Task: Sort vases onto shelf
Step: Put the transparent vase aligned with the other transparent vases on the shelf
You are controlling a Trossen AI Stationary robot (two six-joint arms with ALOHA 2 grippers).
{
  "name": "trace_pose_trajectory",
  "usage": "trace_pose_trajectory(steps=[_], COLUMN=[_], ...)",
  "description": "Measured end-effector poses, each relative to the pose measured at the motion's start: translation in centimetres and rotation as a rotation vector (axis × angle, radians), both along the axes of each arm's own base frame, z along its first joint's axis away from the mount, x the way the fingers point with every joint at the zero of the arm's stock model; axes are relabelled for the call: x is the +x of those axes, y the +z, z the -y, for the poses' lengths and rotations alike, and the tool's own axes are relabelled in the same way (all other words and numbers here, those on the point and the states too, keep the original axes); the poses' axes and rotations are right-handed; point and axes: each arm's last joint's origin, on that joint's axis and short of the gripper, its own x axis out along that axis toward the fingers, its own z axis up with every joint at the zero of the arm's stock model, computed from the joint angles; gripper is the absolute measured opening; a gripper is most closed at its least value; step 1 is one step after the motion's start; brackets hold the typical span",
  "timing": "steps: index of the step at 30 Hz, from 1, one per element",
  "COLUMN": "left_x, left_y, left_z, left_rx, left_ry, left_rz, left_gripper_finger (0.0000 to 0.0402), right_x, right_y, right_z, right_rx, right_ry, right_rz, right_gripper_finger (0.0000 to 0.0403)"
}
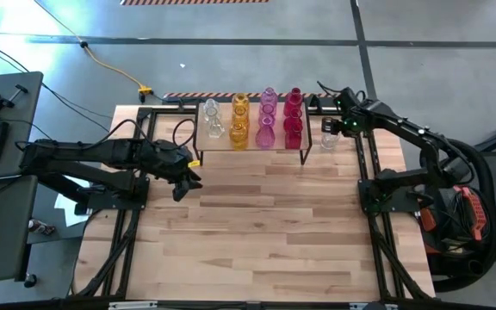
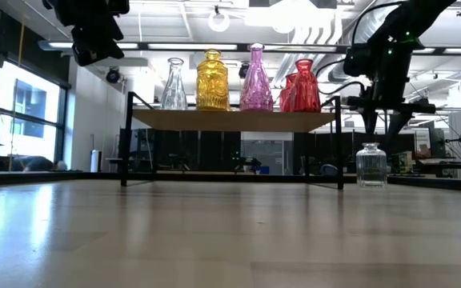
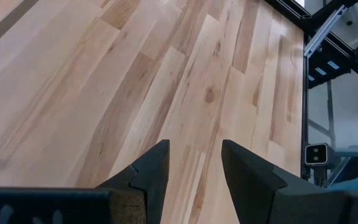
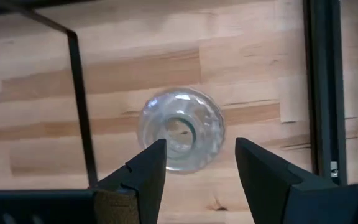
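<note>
Right gripper (image 4: 194, 163) hangs directly over a small clear glass vase (image 4: 180, 129), fingers part open, nothing pinched. Looking straight down its mouth you get a round ribbed body with a narrow neck. That vase (image 1: 328, 139) stands on the plank tabletop (image 1: 257, 224) just off the shelf's 3 o'clock end, close to one thin black leg (image 4: 81, 93).

The shelf (image 1: 252, 148) has a light wooden top on a black metal frame, sitting at the table's 12 o'clock edge. On it, front row as the low view shows: a clear vase (image 2: 174, 85), a textured amber-yellow vase (image 2: 212, 81), a tall pink vase (image 2: 256, 78) and a red vase (image 2: 301, 86), all translucent glass. More stand behind them.

Left gripper (image 3: 193, 168) hovers over bare planks around 7 to 8 o'clock of the shelf, fingers apart, empty.
</note>
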Motion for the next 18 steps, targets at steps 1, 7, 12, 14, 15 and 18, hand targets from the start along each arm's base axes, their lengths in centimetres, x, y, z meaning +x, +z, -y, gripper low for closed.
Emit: trace_pose_trajectory(steps=[1, 7, 12, 14, 15, 18], left_x=[0.0, 0.0, 0.0, 0.0, 0.0, 0.0], left_y=[0.0, 0.0, 0.0, 0.0, 0.0, 0.0], left_z=[0.0, 0.0, 0.0, 0.0, 0.0, 0.0], left_rx=[0.0, 0.016, 0.036, 0.037, 0.037, 0.037], left_ry=[0.0, -0.017, -0.035, -0.036, -0.036, -0.036], left_rz=[0.0, 0.001, 0.003, 0.003, 0.003, 0.003], left_gripper_finger=[0.014, 0.014, 0.014, 0.014, 0.014, 0.014], right_x=[0.0, -0.1, 0.0, 0.3, 0.4, 0.7], right_y=[0.0, -0.2, -1.2, -1.5, -1.6, -1.7], right_z=[0.1, 0.0, 0.2, 0.4, 0.5, 0.4], right_rx=[-0.002, 0.012, 0.072, 0.074, 0.076, 0.078], right_ry=[-0.007, -0.053, -0.058, -0.055, -0.05, -0.035], right_rz=[0.005, -0.022, -0.072, -0.07, -0.068, -0.072], right_gripper_finger=[0.0171, 0.0171, 0.0156, 0.0145, 0.0139, 0.0117])
